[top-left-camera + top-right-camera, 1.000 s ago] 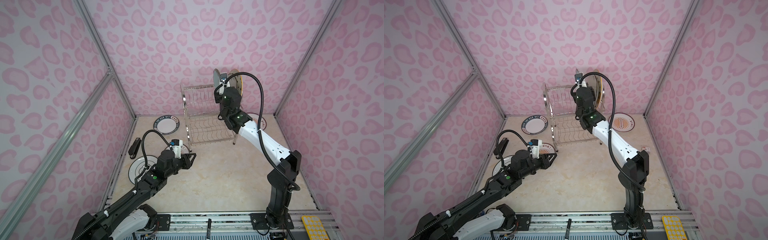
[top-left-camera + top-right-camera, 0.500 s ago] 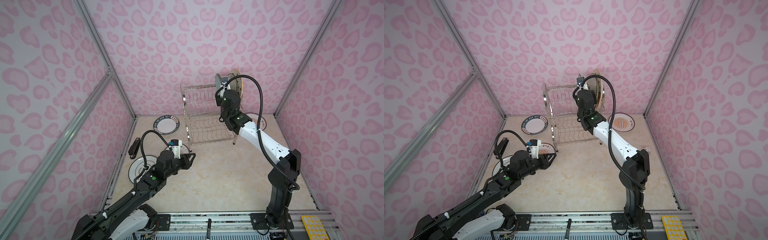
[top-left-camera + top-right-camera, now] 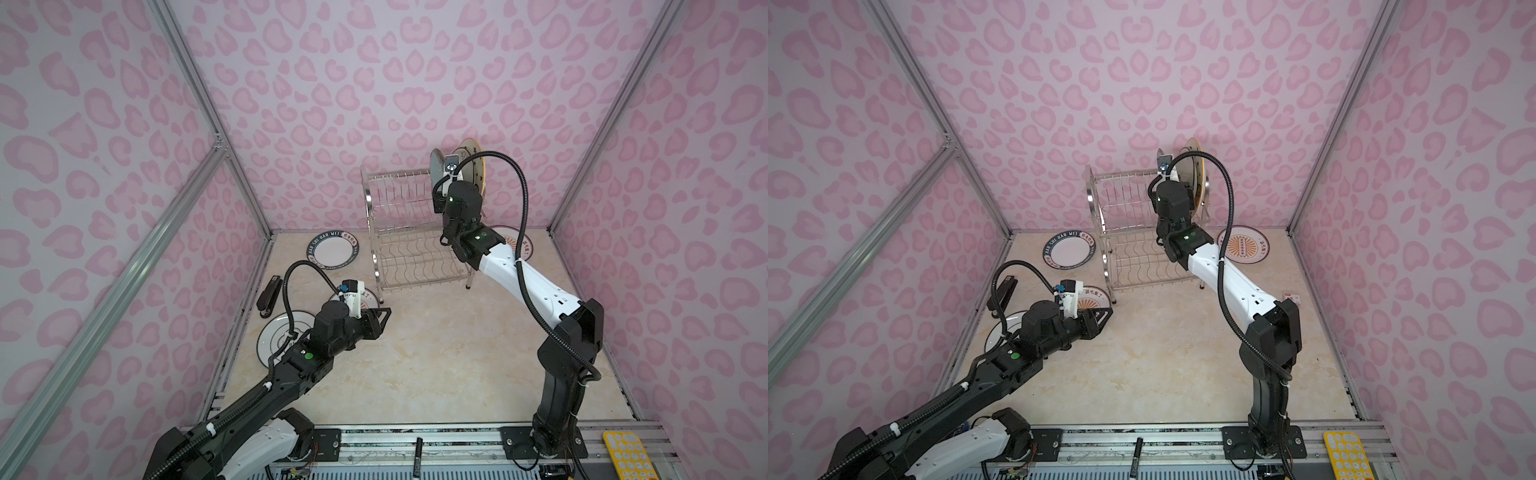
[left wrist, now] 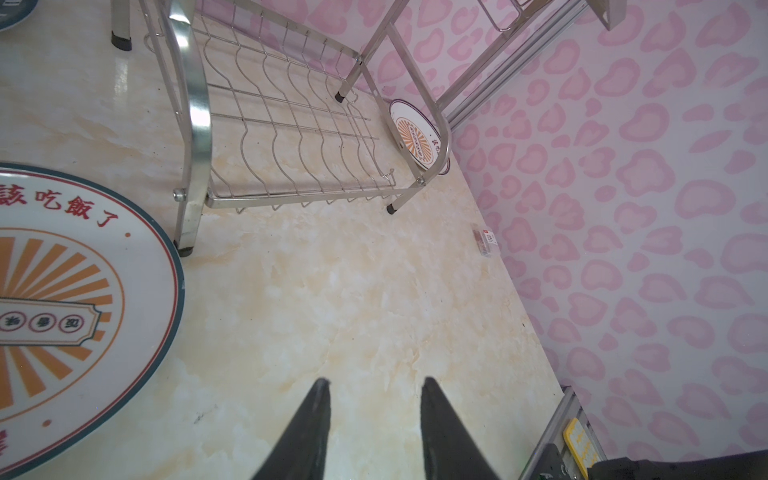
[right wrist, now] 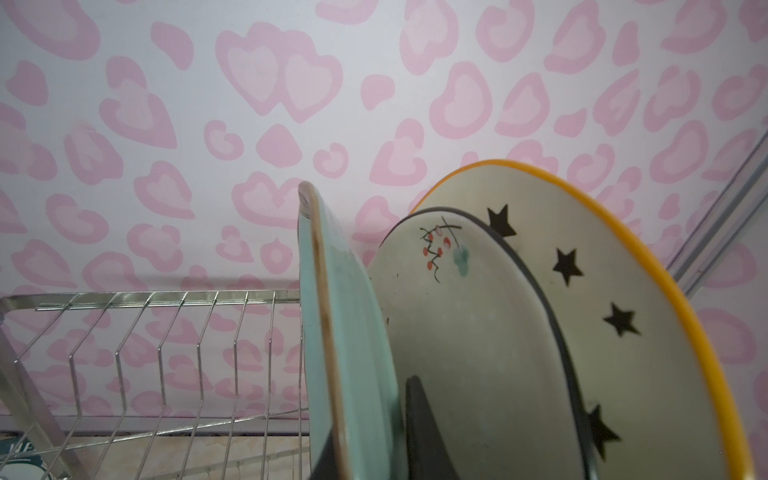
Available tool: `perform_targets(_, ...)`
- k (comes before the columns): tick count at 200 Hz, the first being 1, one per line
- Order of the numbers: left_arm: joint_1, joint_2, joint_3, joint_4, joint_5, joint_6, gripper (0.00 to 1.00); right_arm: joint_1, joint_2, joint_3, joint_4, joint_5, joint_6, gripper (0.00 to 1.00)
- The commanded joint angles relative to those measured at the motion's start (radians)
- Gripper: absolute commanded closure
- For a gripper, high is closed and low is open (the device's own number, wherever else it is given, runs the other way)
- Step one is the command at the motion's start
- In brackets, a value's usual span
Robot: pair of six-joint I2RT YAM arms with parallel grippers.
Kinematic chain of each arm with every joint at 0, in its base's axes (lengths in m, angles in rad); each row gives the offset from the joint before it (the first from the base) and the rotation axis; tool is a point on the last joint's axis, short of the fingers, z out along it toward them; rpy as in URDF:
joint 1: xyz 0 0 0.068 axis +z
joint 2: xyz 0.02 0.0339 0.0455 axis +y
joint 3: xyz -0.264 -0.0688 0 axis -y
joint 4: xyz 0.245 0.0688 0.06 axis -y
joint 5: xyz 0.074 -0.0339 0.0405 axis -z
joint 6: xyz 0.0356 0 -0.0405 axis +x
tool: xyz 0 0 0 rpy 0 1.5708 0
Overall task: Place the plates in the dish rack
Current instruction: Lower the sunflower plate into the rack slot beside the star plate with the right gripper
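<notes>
The steel dish rack (image 3: 409, 232) (image 3: 1129, 232) stands at the back. Over its upper tier, my right gripper (image 5: 365, 415) is shut on the rim of an upright pale teal plate (image 5: 345, 316) (image 3: 435, 166). Beside it stand a white floral plate (image 5: 457, 316) and an orange-rimmed star plate (image 5: 615, 291) (image 3: 1194, 166). Whether the teal plate sits in a slot is hidden. My left gripper (image 4: 374, 382) (image 3: 384, 319) hovers open and empty over the floor, next to an orange-sunburst plate (image 4: 62, 299) (image 3: 1097, 296). Lying flat are a navy-lettered plate (image 3: 332, 252), a black-ringed white plate (image 3: 279, 338) and another sunburst plate (image 3: 1244, 249).
A black stapler-like object (image 3: 269, 294) lies by the left wall. A small tag (image 3: 1292, 296) lies on the floor at the right. A yellow keypad (image 3: 627, 457) and a black marker (image 3: 417, 453) sit on the front rail. Pink walls close in three sides.
My right gripper has lowered the teal plate slightly at the upper tier. The left arm has not moved.
</notes>
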Motion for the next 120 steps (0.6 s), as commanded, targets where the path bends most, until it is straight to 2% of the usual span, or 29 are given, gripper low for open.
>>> perform_targets(1,0.000,0.003,0.002,0.017,-0.008,0.010,0.61,-0.006,-0.001,0.008,0.040,-0.030,0.044,1.00)
perform_targets(28,0.000,0.002,0.002,0.017,-0.007,0.010,0.60,-0.009,-0.001,0.015,0.029,-0.032,0.045,0.92)
perform_targets(71,0.001,0.004,0.001,0.020,-0.006,0.009,0.60,-0.009,-0.004,0.020,0.018,-0.036,0.042,0.73)
perform_targets(120,0.000,0.011,0.007,0.027,-0.001,0.009,0.60,-0.009,-0.012,0.021,0.011,-0.032,0.033,0.66)
